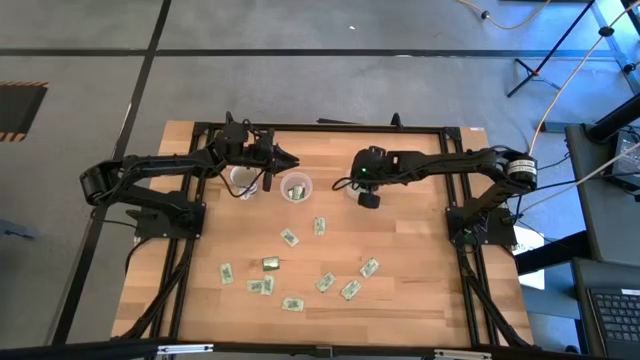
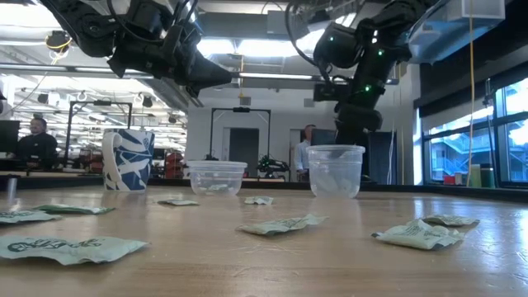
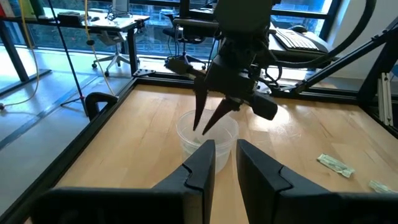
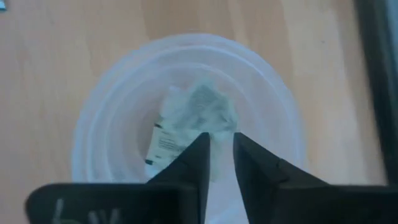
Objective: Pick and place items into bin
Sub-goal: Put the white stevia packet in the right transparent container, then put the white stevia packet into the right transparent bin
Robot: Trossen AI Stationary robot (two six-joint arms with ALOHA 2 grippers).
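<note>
Although the high view hides the clear cup (image 4: 112,99) under the right arm's wrist, the right wrist view looks straight down into it. A crumpled pale-green-and-white packet (image 4: 186,121) lies on the cup's bottom, directly beneath the right gripper (image 4: 219,138). Part of the packet is covered by the fingertips, and its print is too small to read. The right fingers stand slightly apart with a narrow gap between them. Nothing is pinched there, and they point down over the cup's mouth. Whether the tips reach below the rim cannot be told.

The left gripper (image 3: 225,146) hangs above the table, facing the right gripper across the cup. Its fingers are parted by a small gap, empty and touching nothing.

A second clear cup (image 1: 295,187) holding packets and a blue-and-white mug (image 2: 128,159) stand below and beside the left fingers. The loose packets (image 1: 289,238), with an olive-gold one (image 1: 270,263) among them, lie scattered on the wooden table (image 1: 420,300), well apart from both pairs of fingers. In the low view the nearest ones are blurred.
</note>
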